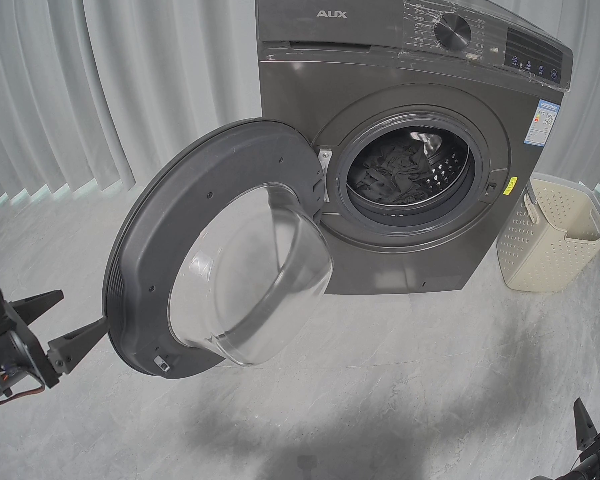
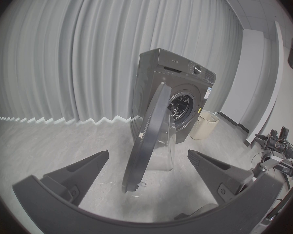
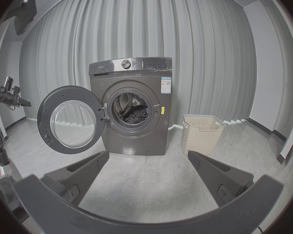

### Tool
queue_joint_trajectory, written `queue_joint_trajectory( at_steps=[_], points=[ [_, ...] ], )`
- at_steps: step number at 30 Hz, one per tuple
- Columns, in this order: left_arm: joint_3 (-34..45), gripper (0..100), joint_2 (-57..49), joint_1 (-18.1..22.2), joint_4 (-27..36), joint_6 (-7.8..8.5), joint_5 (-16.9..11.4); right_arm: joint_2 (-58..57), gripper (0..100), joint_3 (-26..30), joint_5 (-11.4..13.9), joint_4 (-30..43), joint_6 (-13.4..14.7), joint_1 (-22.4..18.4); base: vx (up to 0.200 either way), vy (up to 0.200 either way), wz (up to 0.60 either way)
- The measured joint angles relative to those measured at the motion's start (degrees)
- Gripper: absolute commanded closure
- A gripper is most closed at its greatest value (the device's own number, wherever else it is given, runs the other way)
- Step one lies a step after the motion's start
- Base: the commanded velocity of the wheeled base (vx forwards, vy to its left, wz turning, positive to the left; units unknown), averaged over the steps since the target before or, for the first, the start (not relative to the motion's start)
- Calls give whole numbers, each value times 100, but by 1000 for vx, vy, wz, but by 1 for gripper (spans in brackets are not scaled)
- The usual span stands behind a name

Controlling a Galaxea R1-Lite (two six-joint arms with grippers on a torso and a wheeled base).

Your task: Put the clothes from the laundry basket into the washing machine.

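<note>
Brand lettering (image 1: 331,14) on washing machine (image 1: 407,261)

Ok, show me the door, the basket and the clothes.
door (image 1: 247,275), head view, on its clear glass bowl.
basket (image 1: 547,251), head view, on its perforated front wall.
clothes (image 1: 387,171), head view, on the dark heap inside the machine.

Bright even light, fisheye-bent edges, dark wrist-view corners

grey floor (image 1: 393,381), washing machine (image 1: 407,168), laundry basket (image 1: 547,241)
</note>
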Motion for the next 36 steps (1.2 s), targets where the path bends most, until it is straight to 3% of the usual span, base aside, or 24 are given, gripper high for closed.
queue_joint_trajectory(
  at_steps=[9,14,21,24,28,36],
  points=[
    [-366,0,1262,-612,-848,-13,33,0,0,0,-2,0,2,-2,0,0,0],
    [-421,0,1601,-1047,-1009,-61,51,0,0,0,-2,0,0,0,0,0,0],
    [-451,0,1679,-1938,-1068,-457,65,0,0,0,-2,0,0,-2,0,0,0],
    [-457,0,1598,-2280,-1079,-591,238,0,0,0,-4,0,0,-2,0,0,0],
    [-383,0,1471,-2420,-1095,-624,618,0,0,0,-2,0,0,-2,0,0,0],
    [-211,0,995,-2147,-1023,-639,681,0,0,0,-2,0,0,-2,0,0,0]
  ],
)
